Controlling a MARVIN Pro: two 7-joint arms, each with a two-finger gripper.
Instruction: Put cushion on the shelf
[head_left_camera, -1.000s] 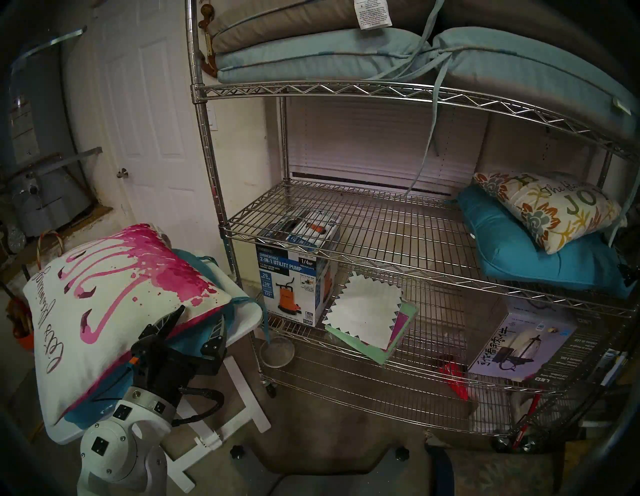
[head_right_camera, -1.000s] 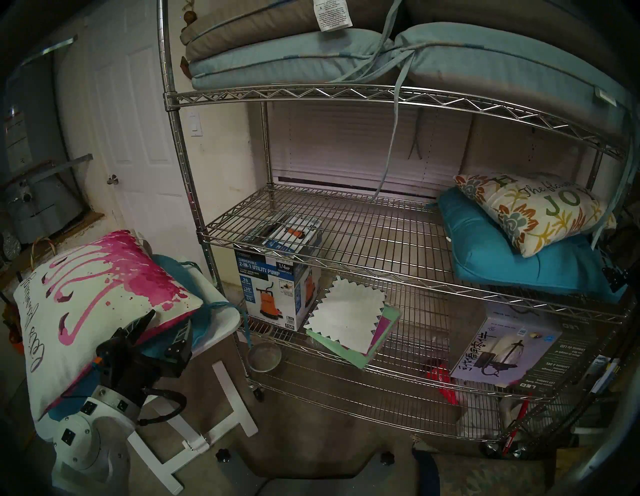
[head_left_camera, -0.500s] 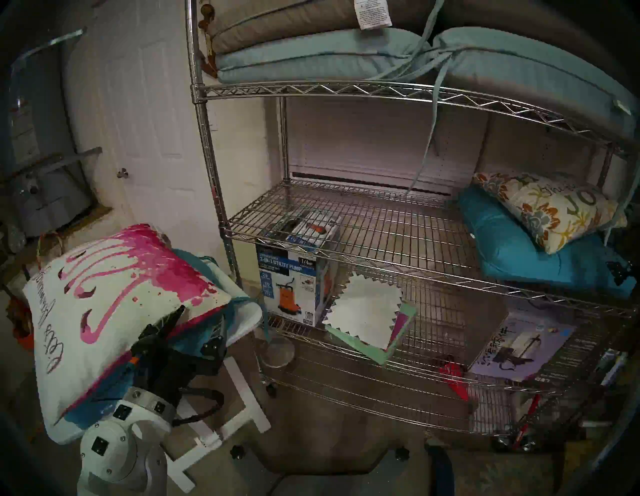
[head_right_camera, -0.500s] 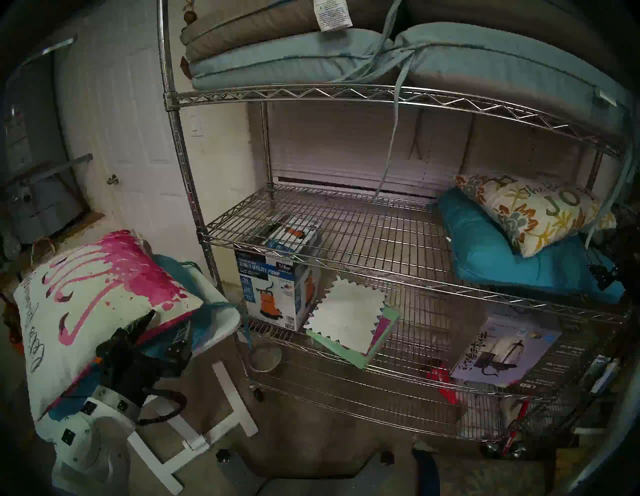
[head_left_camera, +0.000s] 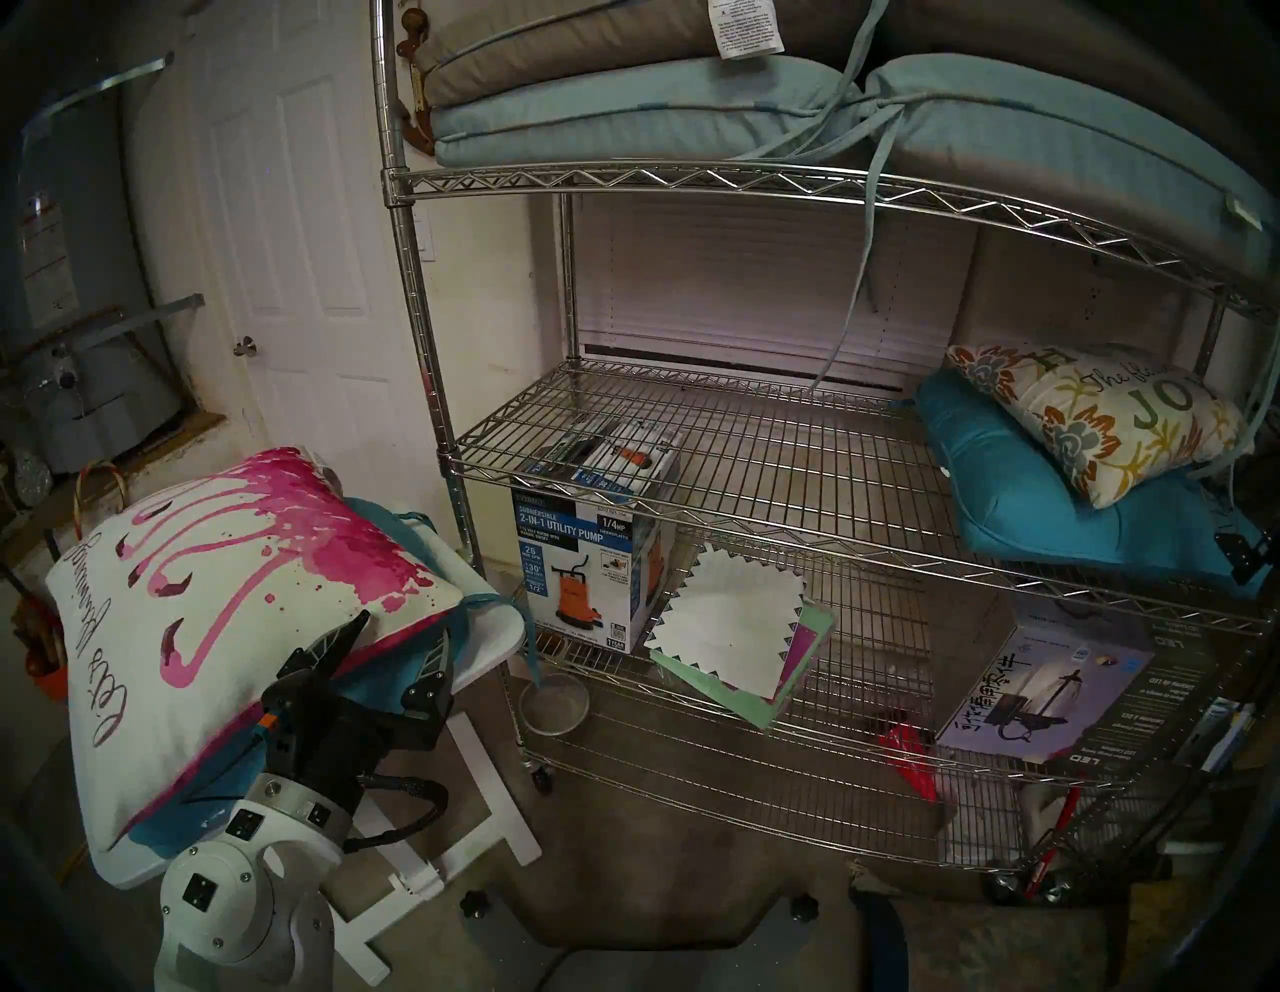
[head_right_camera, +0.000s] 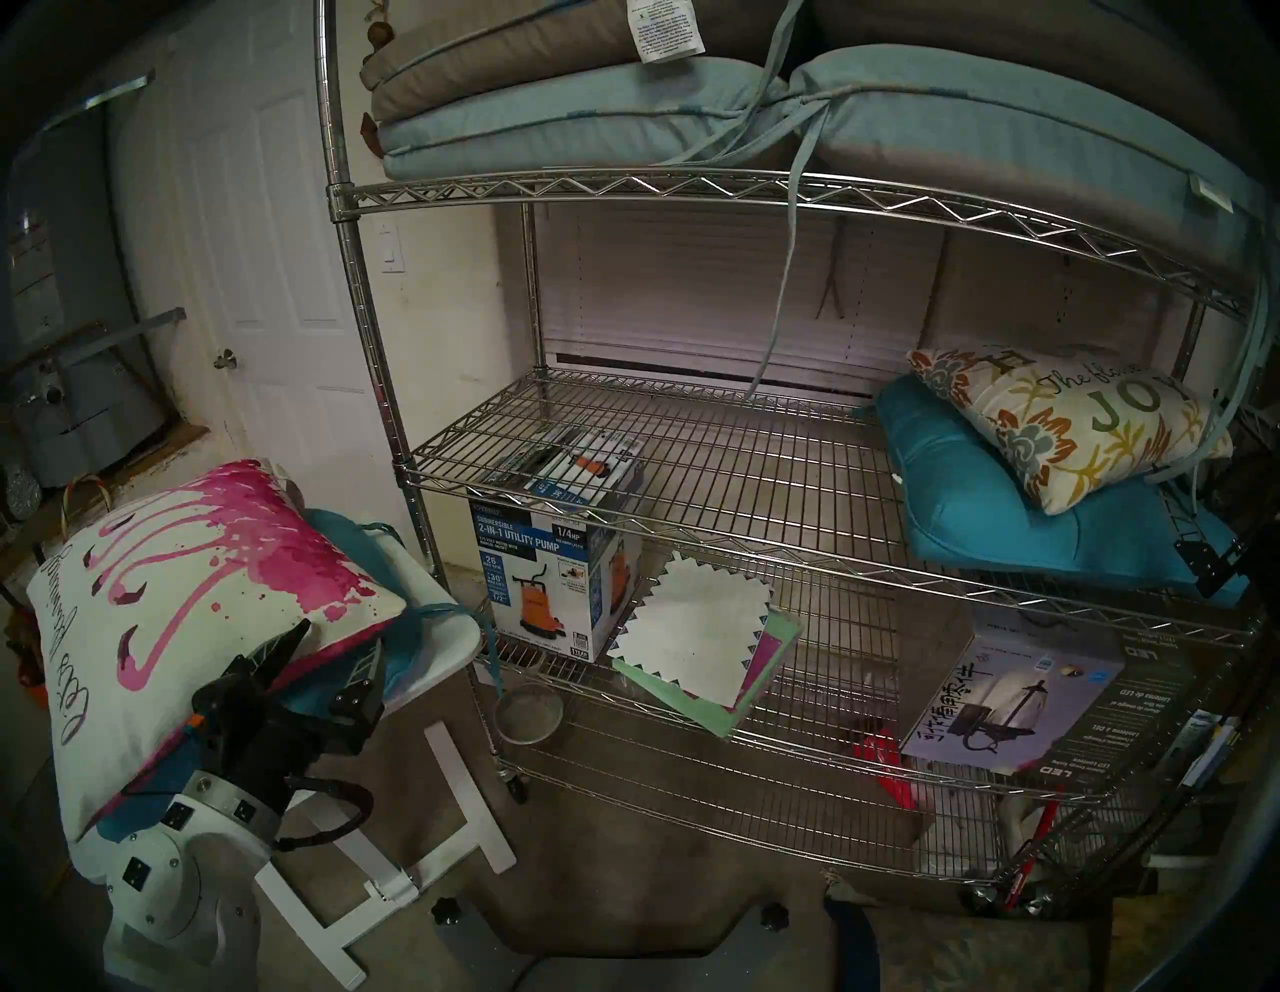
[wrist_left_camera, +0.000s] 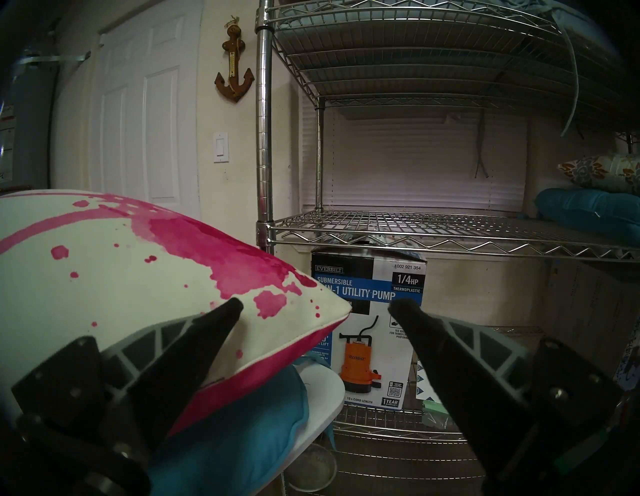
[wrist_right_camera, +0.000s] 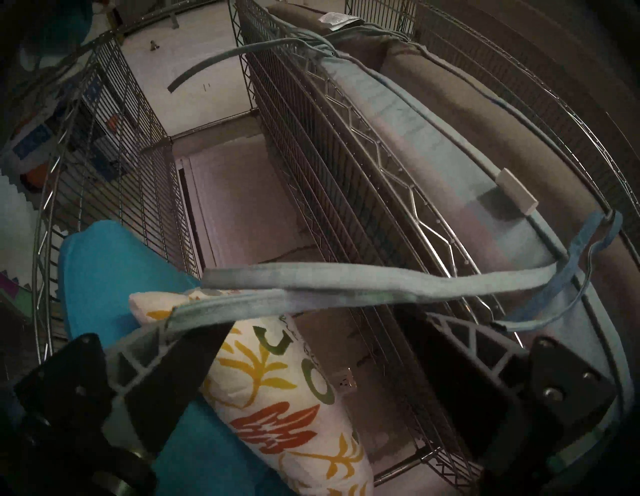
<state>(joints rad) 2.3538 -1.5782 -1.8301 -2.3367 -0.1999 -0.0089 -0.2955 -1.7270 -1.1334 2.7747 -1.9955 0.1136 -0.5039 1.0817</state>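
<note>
A white cushion with pink splashes (head_left_camera: 228, 589) lies on a teal cushion (wrist_left_camera: 235, 433) on the small white folding table (head_left_camera: 492, 627). My left gripper (head_left_camera: 402, 627) is open at the cushion's near right corner. In the left wrist view (wrist_left_camera: 315, 304) one finger lies on the cushion's top (wrist_left_camera: 121, 270) and the other stands clear to the right. The chrome wire shelf (head_left_camera: 762, 443) stands to the right. My right gripper (wrist_right_camera: 311, 322) is open at the middle tier's right end, beside a floral cushion (wrist_right_camera: 277, 398). A pale blue strap (wrist_right_camera: 346, 280) lies across its fingers.
The floral cushion (head_left_camera: 1101, 422) rests on a teal cushion (head_left_camera: 1080, 512) on the middle tier. Grey-blue seat cushions (head_left_camera: 623, 104) fill the upper tier, with straps hanging down. A pump box (head_left_camera: 589, 561), paper sheets (head_left_camera: 734, 630) and a lamp box (head_left_camera: 1039, 693) sit on the lower tier. A white door (head_left_camera: 291, 242) is behind.
My right gripper has shifted slightly at the shelf's right end and the strap beside the floral cushion has moved. The left arm and the pink cushion have not moved.
</note>
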